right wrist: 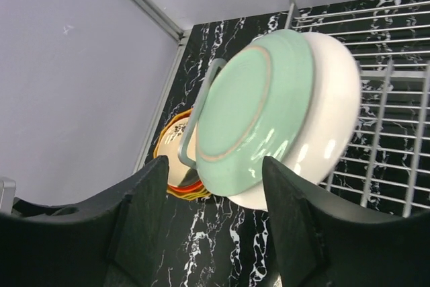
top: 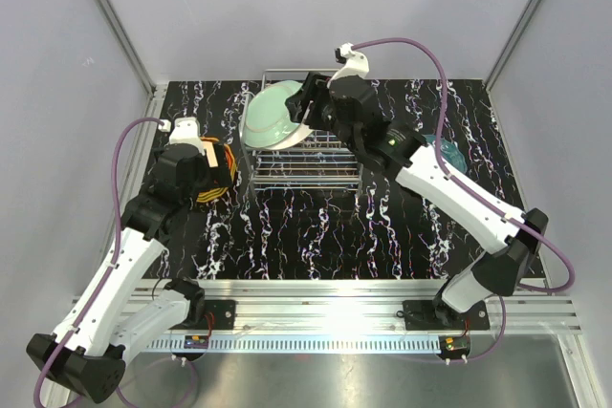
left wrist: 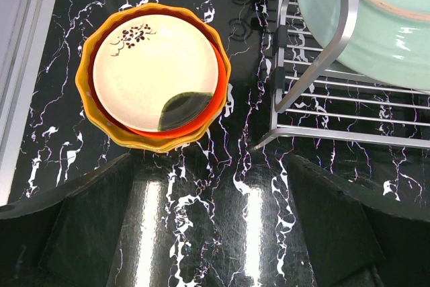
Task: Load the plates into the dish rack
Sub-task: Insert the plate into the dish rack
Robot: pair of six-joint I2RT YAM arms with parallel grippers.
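Top view: upper centre, a chrome wire rack (top: 306, 171) on the black marbled desk (top: 316, 236) holds a tilted, glossy mint plate (top: 271, 117); a wavy-rimmed stack (top: 220, 179) lies at left. Left wrist: left gripper (left wrist: 207, 166) spread wide, below the cream-topped orange stack. Right wrist: right gripper (right wrist: 215, 169) apart, flanking the mint plate's lower edge; white plate (right wrist: 329, 119) behind.

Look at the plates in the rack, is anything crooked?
Yes. The mint green plate and the white plate behind it lean sideways against the dish rack's end rail. They tilt inside the rack instead of standing upright. Nothing looks broken or spilled.
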